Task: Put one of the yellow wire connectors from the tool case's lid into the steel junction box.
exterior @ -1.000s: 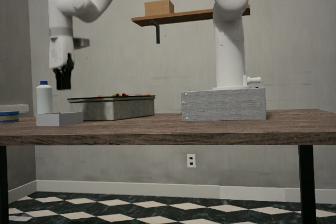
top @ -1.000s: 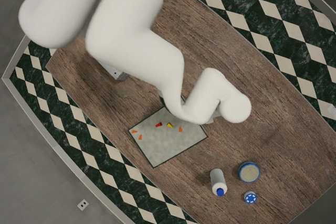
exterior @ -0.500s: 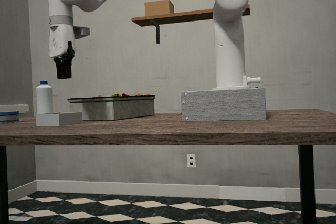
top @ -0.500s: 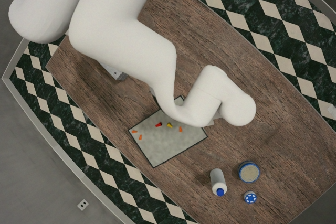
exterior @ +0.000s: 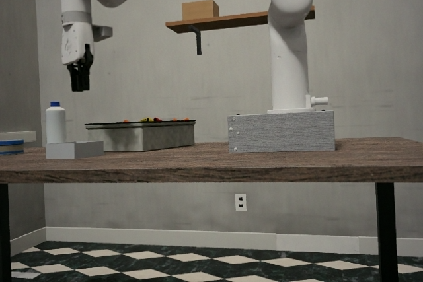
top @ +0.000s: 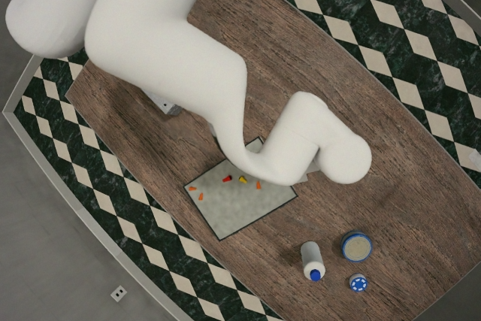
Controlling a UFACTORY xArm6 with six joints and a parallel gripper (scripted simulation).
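The tool case (exterior: 143, 136) (top: 240, 212) stands on the table with its grey lid on top. On the lid lie two yellow wire connectors (top: 242, 179) (exterior: 146, 119), a red one (top: 227, 179) and several orange ones (top: 258, 185). The low steel junction box (exterior: 74, 149) stands left of the case; from above only a corner of it (top: 313, 170) shows under the arm. My gripper (exterior: 79, 89) hangs high above the box, its fingers slightly apart with nothing between them. In the overhead view the arm hides the gripper and the inside of the box.
A white bottle with a blue cap (top: 313, 261) (exterior: 55, 123), a blue-rimmed roll (top: 356, 246) (exterior: 11, 146) and a small blue disc (top: 358, 283) sit near the box. The robot's grey base block (exterior: 281, 132) stands to the right. A wall shelf (exterior: 222, 21) carries a wooden box (exterior: 199, 9).
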